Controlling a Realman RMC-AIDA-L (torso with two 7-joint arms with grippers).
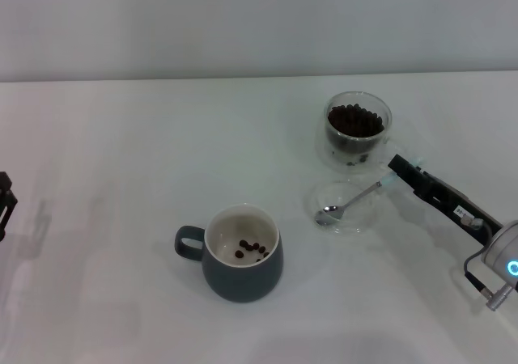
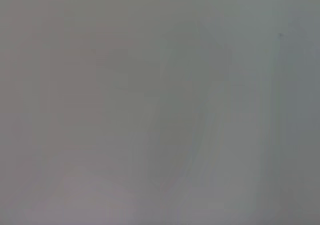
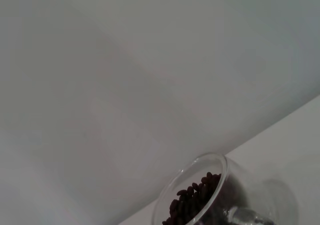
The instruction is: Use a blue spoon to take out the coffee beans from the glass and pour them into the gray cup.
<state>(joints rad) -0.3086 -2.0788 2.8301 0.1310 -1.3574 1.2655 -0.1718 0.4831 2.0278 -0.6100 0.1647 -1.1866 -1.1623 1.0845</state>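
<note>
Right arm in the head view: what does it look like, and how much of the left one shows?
The right gripper has long black fingers with a small white label, running into a pale grey wrist housing with a glowing blue ring and a short silver stub. Of the left gripper, only a black edge shows at the frame border.

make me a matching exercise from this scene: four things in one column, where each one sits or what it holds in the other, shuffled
Column one:
1. dark blue-gray ceramic mug
2. clear double-walled glass cup
3. silver teaspoon with pale blue handle
4. flat clear glass dish

Column two:
A. packed with dark coffee beans
B. under the spoon's bowl
C. a few beans on its cream inside
D. handle end at the right gripper

Pairs: 1-C, 2-A, 3-D, 4-B
</note>
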